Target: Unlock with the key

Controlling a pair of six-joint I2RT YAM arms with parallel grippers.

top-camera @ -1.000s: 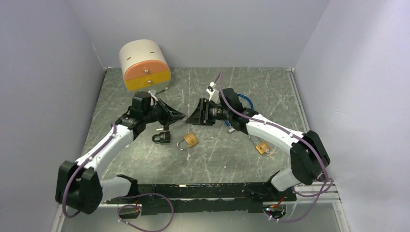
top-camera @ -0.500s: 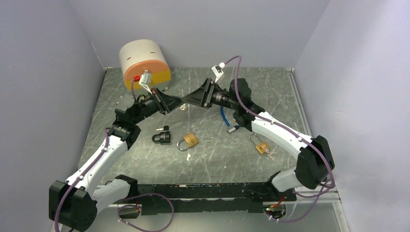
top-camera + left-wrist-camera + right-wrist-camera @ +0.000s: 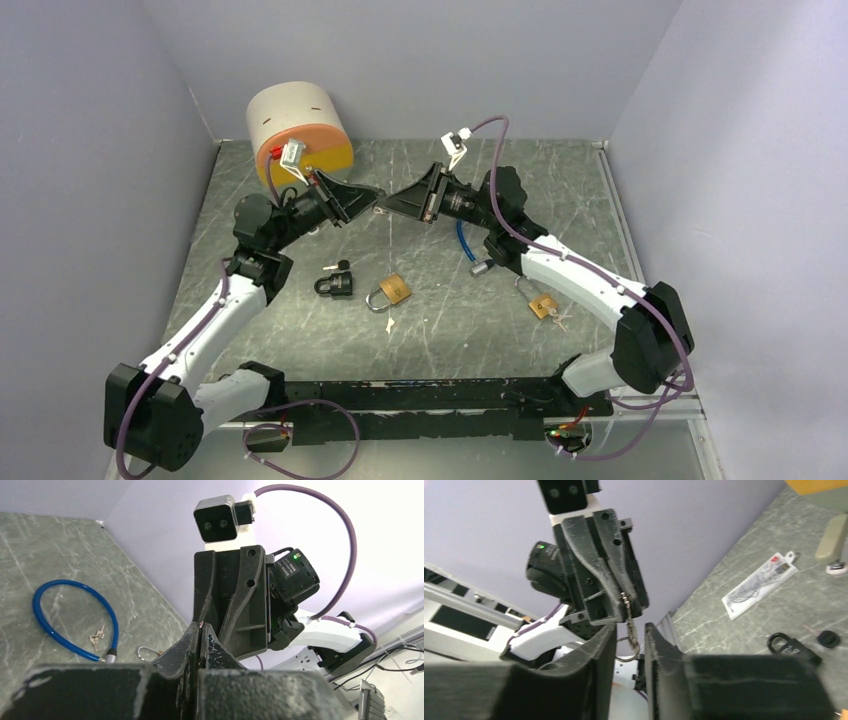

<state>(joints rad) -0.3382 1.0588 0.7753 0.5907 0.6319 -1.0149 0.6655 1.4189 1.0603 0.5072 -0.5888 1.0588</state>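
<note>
Left gripper (image 3: 200, 630) is clamped tight on a small silver key (image 3: 625, 600) with its ring dangling, up in the air over the middle of the grey marbled counter (image 3: 570, 180). Right gripper (image 3: 629, 630) is only slightly open, one finger on either side of the dangling part. Brass padlock (image 3: 392, 291) with a steel shackle lies flat mid-counter.

brass padlock (image 3: 396, 290), matt black padlock (image 3: 335, 286), scuffed stone-look table (image 3: 560, 190)

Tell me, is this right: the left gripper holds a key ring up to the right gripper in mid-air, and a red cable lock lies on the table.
The cable lock is blue, not red; the left wrist view shows it. The rest holds: the left gripper holds a key ring up to the right gripper in mid-air.
</note>
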